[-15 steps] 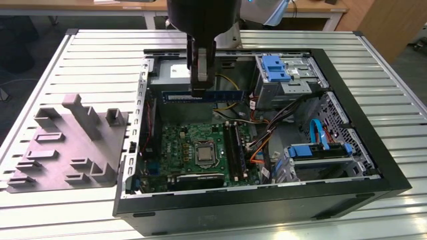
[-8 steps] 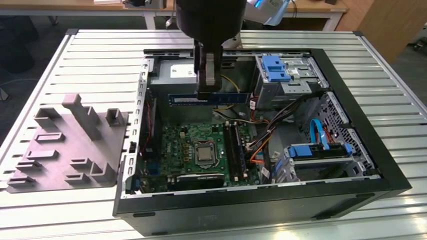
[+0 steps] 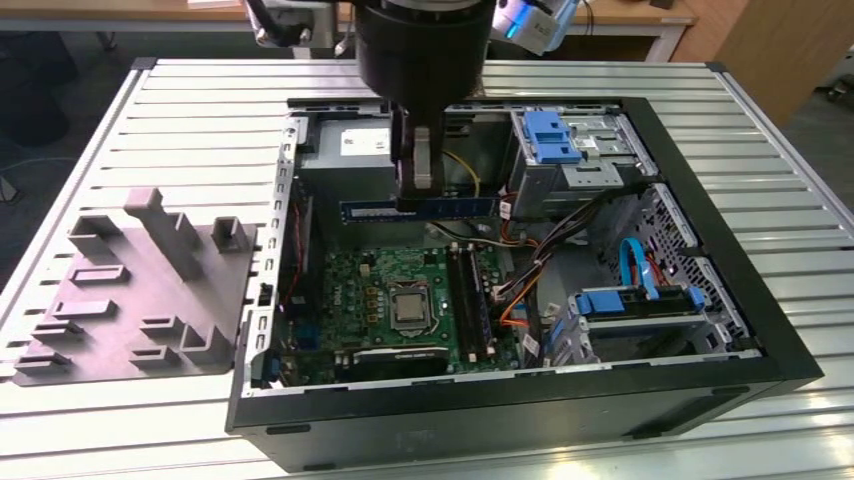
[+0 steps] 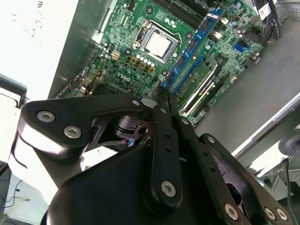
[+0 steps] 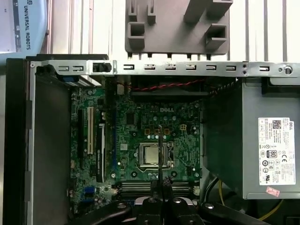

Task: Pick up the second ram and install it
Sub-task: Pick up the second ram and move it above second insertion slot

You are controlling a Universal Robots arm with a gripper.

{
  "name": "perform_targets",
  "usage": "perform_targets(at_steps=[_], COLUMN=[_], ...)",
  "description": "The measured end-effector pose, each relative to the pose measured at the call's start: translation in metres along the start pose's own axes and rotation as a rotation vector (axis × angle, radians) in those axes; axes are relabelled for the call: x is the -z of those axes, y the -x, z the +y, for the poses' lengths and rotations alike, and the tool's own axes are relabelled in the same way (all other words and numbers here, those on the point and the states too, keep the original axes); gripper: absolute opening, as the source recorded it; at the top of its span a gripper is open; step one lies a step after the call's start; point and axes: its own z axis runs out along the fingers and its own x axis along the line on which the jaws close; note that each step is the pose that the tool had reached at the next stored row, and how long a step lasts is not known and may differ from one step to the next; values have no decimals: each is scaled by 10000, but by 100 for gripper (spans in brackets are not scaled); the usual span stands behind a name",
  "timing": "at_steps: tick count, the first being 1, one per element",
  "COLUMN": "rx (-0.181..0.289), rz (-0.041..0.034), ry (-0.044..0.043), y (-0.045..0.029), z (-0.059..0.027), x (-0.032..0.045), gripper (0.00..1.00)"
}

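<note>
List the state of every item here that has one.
gripper: shut on the second ram.
second ram: held level over the motherboard, not seated.
computer case: side open, interior exposed.
processor: in its socket, bare, no cooler.

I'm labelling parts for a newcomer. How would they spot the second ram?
Find the open computer case. Above its green motherboard, the gripper pinches the second ram, a long thin stick held level. Unlike the black slots below, it hangs in air.
</note>
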Motion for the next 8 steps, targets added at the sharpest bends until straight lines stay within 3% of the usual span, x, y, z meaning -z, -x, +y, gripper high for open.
perform_targets(at_steps=[8], rx=[60], rz=[3], ry=[2], y=[-4], z=[-12], x=[-146], gripper=[12])
